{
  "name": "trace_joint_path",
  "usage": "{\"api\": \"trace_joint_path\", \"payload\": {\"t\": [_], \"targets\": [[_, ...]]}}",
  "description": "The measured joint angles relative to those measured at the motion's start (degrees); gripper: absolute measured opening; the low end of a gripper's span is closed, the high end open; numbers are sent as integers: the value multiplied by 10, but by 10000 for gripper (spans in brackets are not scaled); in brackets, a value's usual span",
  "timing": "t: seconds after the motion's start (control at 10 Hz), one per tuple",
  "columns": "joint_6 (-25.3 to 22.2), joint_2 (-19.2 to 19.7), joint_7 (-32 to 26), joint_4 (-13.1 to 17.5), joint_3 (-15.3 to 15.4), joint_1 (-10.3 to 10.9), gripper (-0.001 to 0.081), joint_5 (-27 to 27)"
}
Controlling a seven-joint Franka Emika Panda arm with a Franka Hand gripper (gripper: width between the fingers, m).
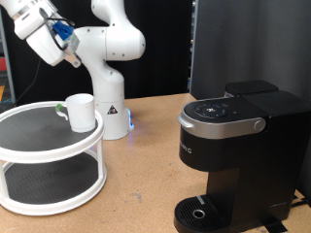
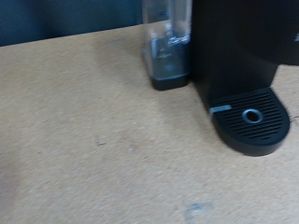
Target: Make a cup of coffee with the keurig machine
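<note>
The white cup [image 1: 80, 112] stands upright on the top tier of a round two-tier shelf [image 1: 29, 136] at the exterior view's left. The black keurig machine [image 1: 238, 146] stands at the exterior view's right with its lid down and nothing on its round drip base [image 1: 199, 212]. My gripper [image 1: 70, 56] hangs high at the exterior view's top left, above the shelf and the cup and far from the machine. Nothing shows between its fingers. The wrist view shows the machine's drip base [image 2: 248, 117] and clear water tank [image 2: 168, 47], but no fingers.
The white robot base [image 1: 109, 107] stands behind the shelf on the brown tabletop [image 1: 146, 175]. A dark panel [image 1: 248, 44] rises behind the machine. The shelf's lower tier [image 1: 49, 180] holds nothing that shows.
</note>
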Motion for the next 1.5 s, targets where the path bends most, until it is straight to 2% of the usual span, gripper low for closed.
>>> {"api": "trace_joint_path", "payload": {"t": [0.2, 0.4, 0.6, 0.8, 1.0, 1.2, 1.5], "targets": [[-34, -15, -27, 1, -25, -19, 7, -31], [-41, -26, -36, 1, -44, -38, 7, -43], [-39, -31, -36, 0, -49, -50, 7, -44], [-39, -33, -37, 0, -50, -56, 7, -45], [-44, -34, -62, 0, -59, -56, 7, -45], [-41, -32, -57, -3, -59, -56, 7, -44], [17, -28, -58, -41, -56, -56, 7, -53]]}}
